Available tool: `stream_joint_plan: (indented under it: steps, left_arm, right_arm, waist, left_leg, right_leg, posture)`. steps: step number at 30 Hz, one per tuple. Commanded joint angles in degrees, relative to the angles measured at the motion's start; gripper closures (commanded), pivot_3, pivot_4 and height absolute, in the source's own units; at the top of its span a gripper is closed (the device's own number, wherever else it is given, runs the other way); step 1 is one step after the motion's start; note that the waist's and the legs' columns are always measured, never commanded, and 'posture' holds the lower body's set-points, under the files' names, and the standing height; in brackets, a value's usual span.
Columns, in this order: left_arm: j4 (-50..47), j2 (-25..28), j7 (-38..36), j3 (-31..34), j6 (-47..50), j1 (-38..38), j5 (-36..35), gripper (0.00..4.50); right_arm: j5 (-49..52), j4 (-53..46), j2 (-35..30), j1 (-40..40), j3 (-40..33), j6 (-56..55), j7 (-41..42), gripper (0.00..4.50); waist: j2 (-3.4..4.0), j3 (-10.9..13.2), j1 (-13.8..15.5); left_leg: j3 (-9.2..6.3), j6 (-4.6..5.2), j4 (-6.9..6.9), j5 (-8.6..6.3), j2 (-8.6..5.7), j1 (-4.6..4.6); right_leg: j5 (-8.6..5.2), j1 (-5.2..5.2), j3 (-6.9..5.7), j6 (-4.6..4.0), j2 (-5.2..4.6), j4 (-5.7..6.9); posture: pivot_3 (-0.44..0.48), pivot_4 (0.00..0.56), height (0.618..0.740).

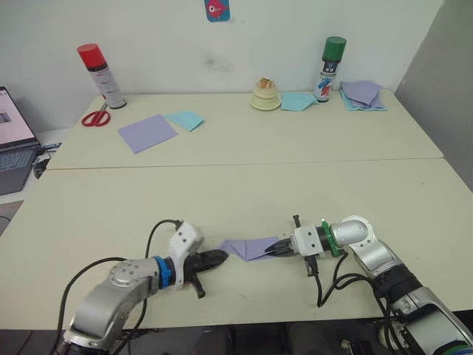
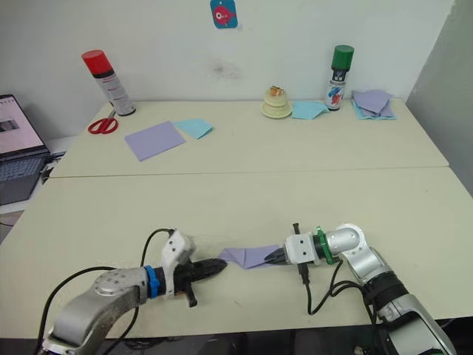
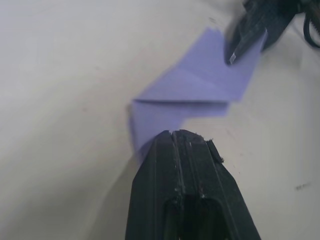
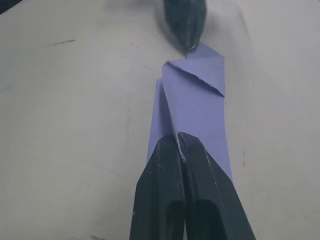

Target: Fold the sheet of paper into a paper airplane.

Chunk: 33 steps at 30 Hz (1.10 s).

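Note:
The sheet of paper point(image 1: 251, 248) is lavender and folded into a small pointed shape with layered flaps. It lies flat near the table's front edge, between my two grippers. My right gripper point(image 1: 272, 249) is shut on the paper's right end; in the right wrist view a raised flap point(image 4: 200, 110) runs in between its fingers point(image 4: 165, 170). My left gripper point(image 1: 222, 257) is shut, its tip touching the paper's left corner point(image 3: 150, 125). The left wrist view does not show paper between those fingers.
Far back stand a red-capped spray can point(image 1: 101, 74), red scissors point(image 1: 94, 117), a smooth lavender square point(image 1: 147, 132) with a light blue sheet point(image 1: 185, 119), a cream object point(image 1: 264, 95), a green-capped can point(image 1: 331, 69) and a paper stack point(image 1: 362, 95). A laptop point(image 1: 15, 144) sits left.

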Motion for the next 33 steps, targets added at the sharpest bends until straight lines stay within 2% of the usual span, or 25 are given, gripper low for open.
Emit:
stream_joint_plan:
  steps: [1, 3, 8, 11, 14, 16, 19, 23, 31, 33]
  left_arm:
    - [-3.63, -0.97, 0.91, 4.18, 4.56, -5.14, -7.42, 4.5]
    - [-3.02, -1.19, 1.37, 2.89, 4.94, -6.43, -6.67, 4.5]
    - [3.81, -2.39, 2.77, -7.52, -0.96, -7.55, 4.35, 4.5]
    - [7.82, -4.11, 3.48, -11.49, -2.65, -8.58, 8.06, 4.5]
    - [11.18, -4.42, 3.77, -14.67, -4.99, -9.01, 12.38, 4.5]
    - [12.39, -5.63, 4.02, -15.29, -5.65, -8.98, 12.86, 4.5]
    - [12.26, -5.45, 3.36, -16.75, -6.26, -8.2, 14.29, 4.5]
    - [12.2, -5.5, 3.21, -17.14, -7.07, -7.15, 15.42, 4.5]
    - [12.41, -6.37, 3.48, -17.08, -7.01, -7.34, 15.83, 4.5]
    - [12.45, -6.34, 3.44, -17.18, -7.25, -7.25, 16.11, 4.5]
  right_arm:
    - [-0.75, 0.45, -0.52, 0.24, 0.52, 0.38, 0.31, 4.43]
    - [-0.55, 0.44, -0.57, 0.25, 0.53, 0.68, 0.43, 4.43]
    - [-0.32, -0.05, -0.62, 0.3, 0.49, 1.25, 0.47, 4.43]
    - [0.52, -0.99, -0.72, 0.58, 0.15, 2.48, 0.68, 4.43]
    - [0.97, -1.61, -0.81, 0.73, 0.14, 3.48, 0.94, 4.43]
    - [1.48, -1.86, -0.88, 0.8, 0.03, 4.51, 1.23, 4.43]
    - [3.49, -3.9, -1.81, 0.99, 0.6, 8.79, 4.26, 3.83]
    - [6.47, -9.05, -4.8, 2.44, 1.3, 16.16, 9.31, 2.49]
    - [9.55, -14.72, -9.21, 3.28, 0.66, 25.82, 14.26, 2.49]
    - [12.74, -17.13, -9.53, 3.17, -1.54, 30.76, 13.82, 3.07]
  waist:
    - [-0.08, 0.03, 0.08]
    - [-0.07, 0.03, 0.03]
    - [-0.07, 0.03, 0.0]
    - [-0.12, 0.06, 0.11]
    - [-0.09, 0.04, 0.18]
    - [-0.04, 0.01, 0.19]
    - [-0.01, -0.01, 0.19]
    - [0.02, -0.03, 0.51]
    - [0.02, -0.03, 1.34]
    - [0.01, -0.03, 1.36]
  left_leg:
    - [-0.03, -0.01, 0.02, 0.0, 0.0, 0.0]
    - [0.02, -0.01, 0.04, 0.0, -0.03, 0.0]
    - [0.1, -0.02, 0.02, 0.01, -0.04, 0.03]
    - [0.07, -0.01, 0.01, 0.0, -0.04, 0.01]
    - [0.04, -0.01, 0.01, 0.0, -0.05, 0.01]
    - [0.05, -0.01, 0.03, 0.0, -0.05, 0.04]
    - [0.04, -0.01, 0.04, 0.0, -0.05, 0.04]
    - [0.03, 0.0, 0.02, 0.0, -0.07, 0.04]
    - [0.04, 0.02, 0.01, -0.02, -0.07, 0.02]
    - [0.04, 0.02, 0.02, -0.02, -0.06, 0.01]
  right_leg:
    - [0.0, 0.02, -0.03, 0.0, 0.0, 0.0]
    - [0.01, 0.04, 0.01, 0.0, 0.0, 0.0]
    - [0.15, 0.02, 0.07, -0.23, 0.0, -0.02]
    - [0.15, 0.02, 0.06, -0.24, 0.01, -0.02]
    - [0.13, 0.05, 0.05, -0.21, 0.01, -0.03]
    - [0.04, 0.07, 0.06, -0.05, 0.0, -0.02]
    - [0.04, 0.09, 0.06, -0.05, -0.01, -0.02]
    - [0.04, 0.09, 0.06, -0.05, -0.02, -0.03]
    - [-0.03, 0.09, 0.06, 0.07, -0.05, -0.07]
    - [-0.04, 0.09, 0.05, 0.08, -0.05, -0.08]
  posture:
    - [0.0, 0.15, 0.74]
    - [0.0, 0.15, 0.74]
    - [0.0, 0.15, 0.74]
    - [0.0, 0.15, 0.74]
    - [0.0, 0.15, 0.74]
    - [0.0, 0.15, 0.74]
    - [0.0, 0.15, 0.74]
    - [0.0, 0.15, 0.74]
    - [0.0, 0.15, 0.74]
    - [0.0, 0.15, 0.74]
